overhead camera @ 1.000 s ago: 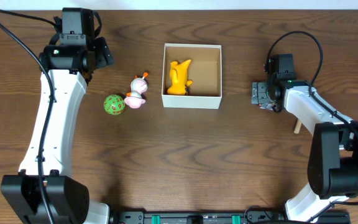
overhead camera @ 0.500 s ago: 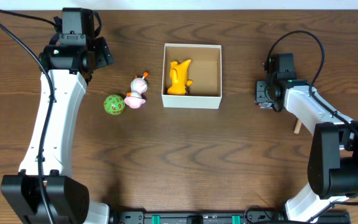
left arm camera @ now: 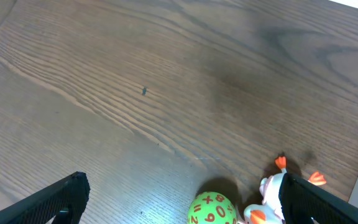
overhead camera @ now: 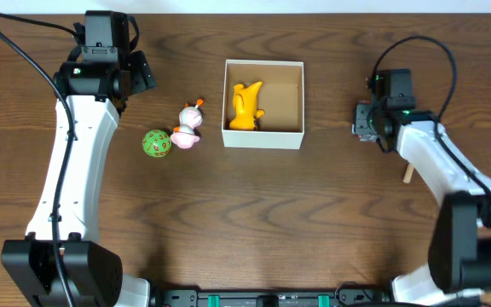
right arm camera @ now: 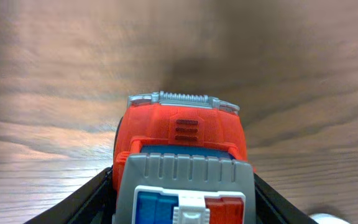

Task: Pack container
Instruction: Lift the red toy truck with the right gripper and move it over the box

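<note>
Right claw (right arm camera: pixel 182 193) grips red truck (right arm camera: pixel 182 127); left claw (left arm camera: pixel 194 199) wide open. Container (overhead camera: pixel 262 138): white outside, brown inside.

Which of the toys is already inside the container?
The yellow toy, lying in the container. The green ball and white-and-pink toy sit on the table left of it; the red toy truck is right of it.

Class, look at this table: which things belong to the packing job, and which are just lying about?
Belongs to the job:
container, with a yellow toy already inside
red toy truck, clamped in the right gripper
green ball and white and pink toy, outside the container on the left arm's side

Just lying about:
small pale stick beside the right arm
</note>
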`<action>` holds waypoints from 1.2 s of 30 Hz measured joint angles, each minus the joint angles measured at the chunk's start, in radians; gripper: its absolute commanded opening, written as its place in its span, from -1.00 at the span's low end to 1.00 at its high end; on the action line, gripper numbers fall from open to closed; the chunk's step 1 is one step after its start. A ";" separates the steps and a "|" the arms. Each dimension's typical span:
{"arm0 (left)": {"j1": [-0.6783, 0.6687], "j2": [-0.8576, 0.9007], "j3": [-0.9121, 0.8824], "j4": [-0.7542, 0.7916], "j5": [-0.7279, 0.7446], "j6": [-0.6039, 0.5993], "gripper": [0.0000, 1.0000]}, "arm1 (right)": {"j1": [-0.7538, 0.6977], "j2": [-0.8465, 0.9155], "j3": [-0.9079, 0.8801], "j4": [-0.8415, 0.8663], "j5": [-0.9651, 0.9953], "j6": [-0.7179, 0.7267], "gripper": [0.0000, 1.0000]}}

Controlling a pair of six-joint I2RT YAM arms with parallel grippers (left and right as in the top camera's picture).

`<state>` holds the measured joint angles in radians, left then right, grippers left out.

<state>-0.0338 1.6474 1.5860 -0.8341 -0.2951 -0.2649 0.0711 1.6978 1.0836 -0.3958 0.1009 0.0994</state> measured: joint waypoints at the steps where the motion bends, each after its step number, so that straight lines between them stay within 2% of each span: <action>1: 0.000 0.000 0.000 0.000 0.000 0.000 0.96 | 0.004 -0.029 0.000 0.000 0.001 0.000 -0.04; 8: 0.000 0.000 0.000 0.000 0.000 0.000 0.96 | 0.097 -0.176 0.000 0.000 -0.014 0.013 -0.07; 13: 0.000 0.000 0.000 0.000 0.000 0.000 0.96 | 0.199 -0.225 0.000 0.029 -0.025 0.076 -0.08; 24: 0.000 0.000 0.000 0.000 0.000 0.000 0.96 | 0.420 -0.229 0.000 0.222 -0.030 0.160 -0.09; 31: 0.000 0.000 0.000 0.000 0.000 0.000 0.96 | 0.455 -0.224 0.000 0.294 -0.019 0.190 -0.09; 36: 0.000 0.000 0.000 0.000 0.000 0.000 0.96 | 0.458 -0.156 0.000 0.353 -0.014 0.204 -0.10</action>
<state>-0.0338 1.6474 1.5860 -0.8341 -0.2951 -0.2649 0.5293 1.5421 1.0840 -0.0429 0.0864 0.3035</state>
